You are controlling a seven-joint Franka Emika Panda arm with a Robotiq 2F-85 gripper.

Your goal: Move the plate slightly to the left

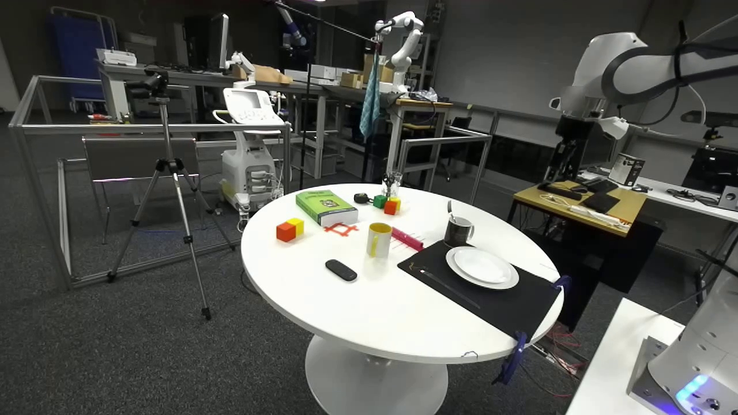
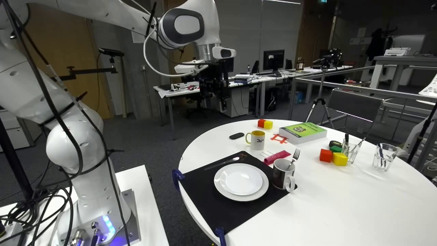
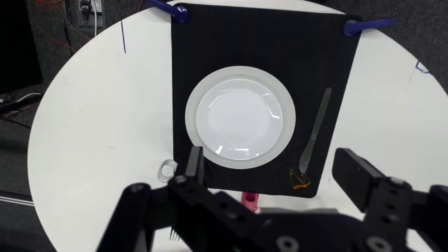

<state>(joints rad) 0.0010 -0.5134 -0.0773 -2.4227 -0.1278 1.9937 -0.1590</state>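
A round white plate (image 3: 190,115) lies flat on a black placemat (image 3: 266,45), with a smaller white plate (image 3: 239,120) stacked on it. Both exterior views show the larger plate's rim (image 1: 512,277) (image 2: 240,198) and the smaller plate (image 1: 479,265) (image 2: 241,179). My gripper (image 3: 268,154) is open and empty, its fingers wide apart. In both exterior views the gripper (image 1: 564,147) (image 2: 214,95) is high above the table level, well apart from the plates. In the wrist view, the left finger overlaps the plate's lower left edge in the picture and partly hides a mug.
A dark mug (image 2: 281,175) holding a fork stands close beside the plate. A knife (image 3: 316,129) lies on the mat on the plate's other side. Blue clamps (image 2: 177,177) grip the mat's edge. A pink object (image 2: 277,156), a yellow-white mug (image 2: 256,140) and a green book (image 2: 302,132) lie farther off.
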